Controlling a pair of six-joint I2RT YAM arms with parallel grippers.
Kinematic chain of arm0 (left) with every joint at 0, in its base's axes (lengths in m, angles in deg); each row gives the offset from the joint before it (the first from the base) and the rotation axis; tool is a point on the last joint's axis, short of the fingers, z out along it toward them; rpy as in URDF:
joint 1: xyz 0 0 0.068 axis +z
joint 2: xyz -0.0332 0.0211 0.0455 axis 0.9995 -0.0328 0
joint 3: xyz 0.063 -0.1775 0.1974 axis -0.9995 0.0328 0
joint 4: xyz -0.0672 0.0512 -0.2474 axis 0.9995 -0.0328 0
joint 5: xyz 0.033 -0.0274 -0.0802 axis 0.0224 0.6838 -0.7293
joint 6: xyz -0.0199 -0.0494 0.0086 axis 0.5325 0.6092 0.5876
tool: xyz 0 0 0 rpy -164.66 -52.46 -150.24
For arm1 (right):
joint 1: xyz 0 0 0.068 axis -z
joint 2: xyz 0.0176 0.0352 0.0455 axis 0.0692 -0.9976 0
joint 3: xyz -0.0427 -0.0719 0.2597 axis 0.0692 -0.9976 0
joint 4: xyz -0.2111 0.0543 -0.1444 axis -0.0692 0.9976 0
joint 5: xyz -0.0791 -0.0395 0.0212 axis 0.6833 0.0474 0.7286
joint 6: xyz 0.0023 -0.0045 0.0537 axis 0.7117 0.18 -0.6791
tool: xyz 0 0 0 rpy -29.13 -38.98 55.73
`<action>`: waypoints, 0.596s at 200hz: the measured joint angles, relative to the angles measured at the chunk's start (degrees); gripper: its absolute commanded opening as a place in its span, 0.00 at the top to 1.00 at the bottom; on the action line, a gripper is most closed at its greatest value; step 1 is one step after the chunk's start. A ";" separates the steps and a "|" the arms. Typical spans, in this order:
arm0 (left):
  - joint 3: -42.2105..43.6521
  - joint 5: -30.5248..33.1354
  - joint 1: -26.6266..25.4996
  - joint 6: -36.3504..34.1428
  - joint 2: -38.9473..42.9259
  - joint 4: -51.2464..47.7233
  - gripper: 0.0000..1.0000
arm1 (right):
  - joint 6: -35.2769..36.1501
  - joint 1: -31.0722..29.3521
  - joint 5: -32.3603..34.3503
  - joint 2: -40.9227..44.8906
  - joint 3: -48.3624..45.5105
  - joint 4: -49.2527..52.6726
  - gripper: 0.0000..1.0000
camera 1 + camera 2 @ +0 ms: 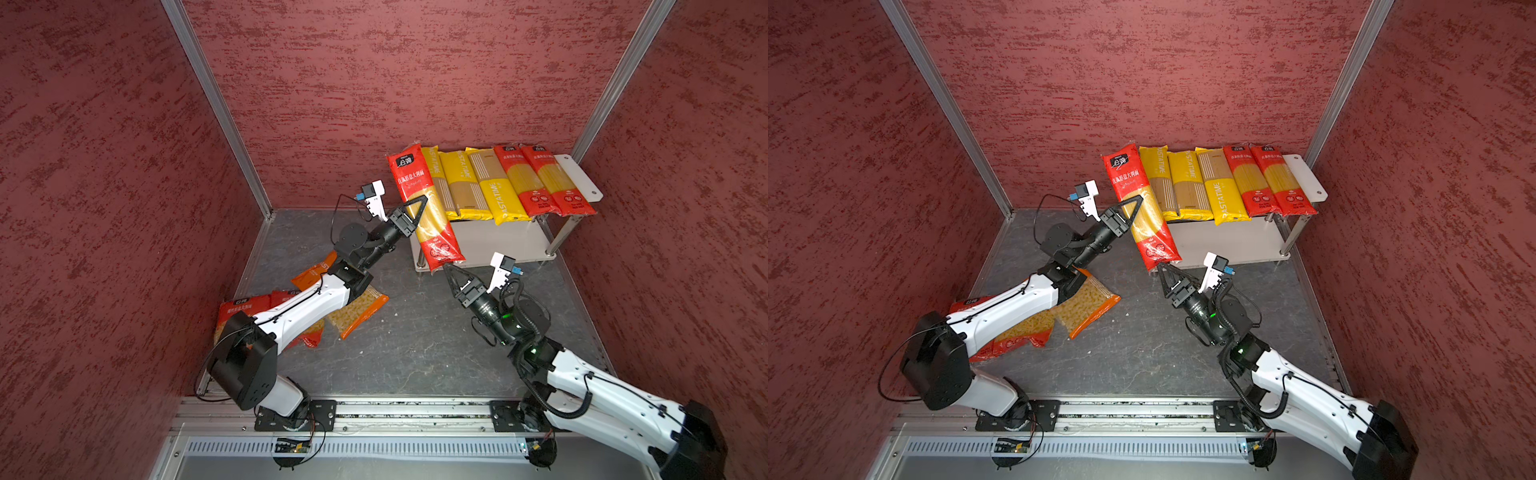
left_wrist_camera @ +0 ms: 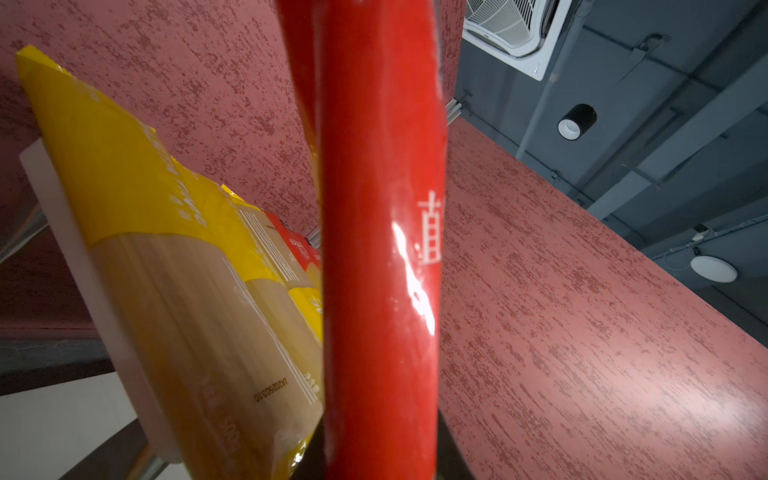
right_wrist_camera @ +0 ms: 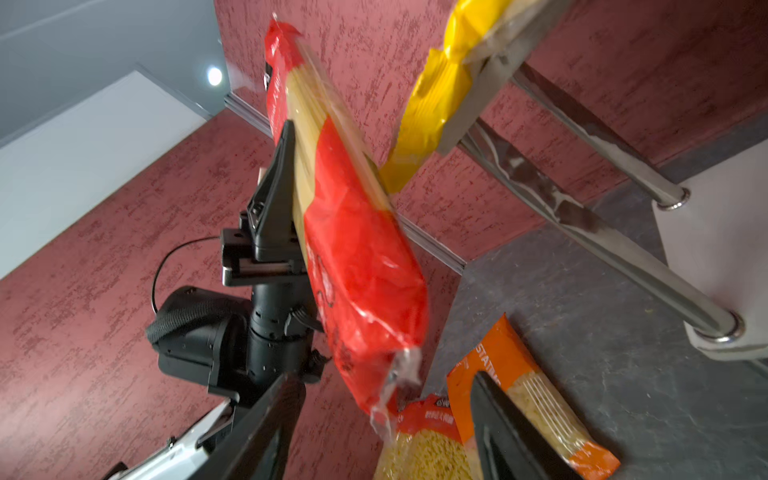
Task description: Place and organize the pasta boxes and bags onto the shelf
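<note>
Left gripper [image 1: 417,210] clamps glossy red spaghetti pack [image 1: 409,176], seemingly leaning on white shelf [image 1: 584,178] at 1 o'clock; right gripper [image 1: 451,272] jaws apart.

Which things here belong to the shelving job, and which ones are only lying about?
Job: shelf; five spaghetti packs on it; red spaghetti pack in left gripper; three short-pasta bags on the floor.
Not job: ceiling vent; ceiling lamps.

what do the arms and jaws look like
The left arm and right arm have white shells with black joints and black cables. Their jaws are black, open-framed triangles. Each wrist carries a white camera mount with a blue plug. The right arm also has a corrugated black hose and green lights.
</note>
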 measured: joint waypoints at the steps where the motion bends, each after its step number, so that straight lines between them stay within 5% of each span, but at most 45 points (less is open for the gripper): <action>1: 0.00 0.17 -0.11 -0.04 -0.04 -0.02 0.98 | -0.02 0.00 0.17 -0.20 0.00 -0.39 0.32; 37: -0.33 6.23 -3.76 -0.70 -0.59 0.00 0.98 | -0.02 0.00 2.75 -5.86 0.04 -9.57 0.37; 119: -2.51 10.29 -4.96 3.37 -0.63 0.04 0.96 | 0.39 0.00 5.40 -9.05 0.35 -22.56 0.71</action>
